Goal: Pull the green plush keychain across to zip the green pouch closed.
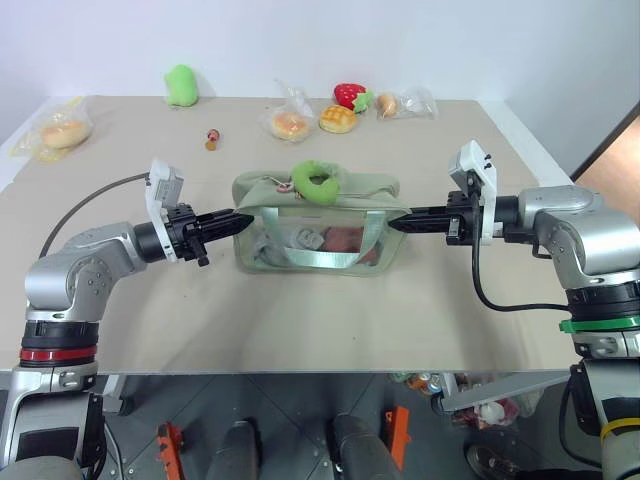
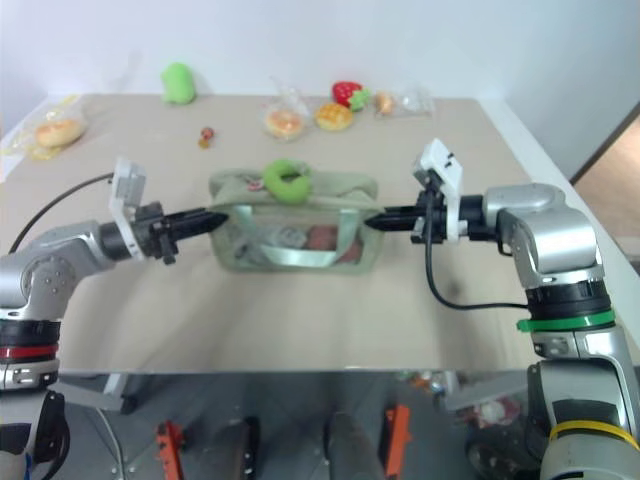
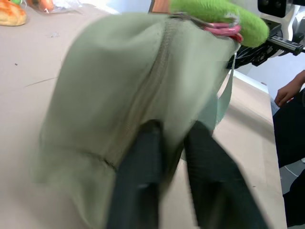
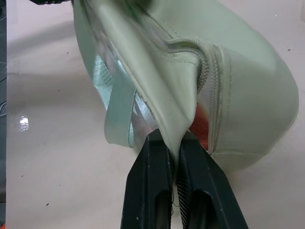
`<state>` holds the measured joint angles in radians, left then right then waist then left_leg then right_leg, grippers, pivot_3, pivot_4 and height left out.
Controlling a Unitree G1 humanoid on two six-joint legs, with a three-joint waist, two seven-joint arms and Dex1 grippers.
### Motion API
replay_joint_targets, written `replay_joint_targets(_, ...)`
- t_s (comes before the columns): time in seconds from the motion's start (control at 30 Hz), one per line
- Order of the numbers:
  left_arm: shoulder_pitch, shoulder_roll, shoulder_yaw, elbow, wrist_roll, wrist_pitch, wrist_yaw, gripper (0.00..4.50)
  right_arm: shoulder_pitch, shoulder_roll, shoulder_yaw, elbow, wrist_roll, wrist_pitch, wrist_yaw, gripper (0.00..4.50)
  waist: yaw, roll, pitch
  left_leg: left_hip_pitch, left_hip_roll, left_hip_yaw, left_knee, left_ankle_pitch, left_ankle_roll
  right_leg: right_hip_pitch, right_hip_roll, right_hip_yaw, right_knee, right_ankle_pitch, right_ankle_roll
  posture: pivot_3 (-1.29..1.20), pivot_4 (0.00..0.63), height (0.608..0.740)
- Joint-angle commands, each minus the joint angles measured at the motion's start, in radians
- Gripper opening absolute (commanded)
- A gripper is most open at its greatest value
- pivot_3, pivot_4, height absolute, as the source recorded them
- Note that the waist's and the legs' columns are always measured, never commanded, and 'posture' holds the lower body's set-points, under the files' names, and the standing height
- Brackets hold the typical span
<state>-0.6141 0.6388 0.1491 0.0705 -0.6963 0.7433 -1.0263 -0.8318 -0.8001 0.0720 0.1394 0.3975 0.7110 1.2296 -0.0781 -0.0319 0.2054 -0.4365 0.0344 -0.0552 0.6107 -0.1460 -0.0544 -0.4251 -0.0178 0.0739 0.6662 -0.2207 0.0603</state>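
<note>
Pouch pinned at both ends, zip pull not yet drawn.
Left gripper (image 1: 240,217) and right gripper (image 1: 396,224) fingers clamped on green pouch (image 1: 318,230) ends; green plush keychain (image 1: 316,180) untouched atop pouch.

A beige table (image 1: 300,320) carries the green pouch (image 1: 318,232) between the two grippers. Beyond them lie a green plush toy (image 1: 181,85), bagged buns (image 1: 60,128) and a strawberry (image 1: 349,95).

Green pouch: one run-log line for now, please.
left gripper: shut on green pouch | right gripper: shut on green pouch | green plush keychain: untouched
</note>
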Motion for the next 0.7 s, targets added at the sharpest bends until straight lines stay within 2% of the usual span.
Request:
replay_joint_targets(0.03, -0.027, -0.005, -0.001, -0.020, -0.007, -0.017, -0.018, 0.06, -0.003, -0.015, -0.027, -0.036, 0.016, 0.000, 0.004, 0.00, 0.000, 0.000, 0.000, 0.000, 0.000, 0.000, 0.000, 0.000, 0.000, 0.000, 0.000, 0.000, 0.000, 0.000, 0.000, 0.00, 0.150, 0.740)
replay_joint_targets(0.53, -0.030, -0.017, -0.019, 0.002, 0.046, -0.033, 0.018, 0.06, -0.024, -0.021, -0.054, -0.024, 0.028, 0.010, -0.008, 0.00, 0.005, 0.000, 0.000, 0.000, -0.001, 0.000, 0.000, 0.000, 0.000, 0.000, -0.001, 0.000, 0.000, 0.000, 0.000, 0.00, 0.150, 0.740)
replay_joint_targets(0.7, -0.032, -0.023, -0.020, 0.007, 0.053, -0.037, 0.020, 0.00, -0.042, -0.035, -0.112, -0.053, 0.112, 0.058, 0.027, 1.73, 0.005, 0.000, 0.000, 0.000, -0.002, 0.000, 0.000, 0.000, 0.000, 0.000, -0.002, 0.000, 0.000, 0.000, 0.000, 0.00, 0.150, 0.740)
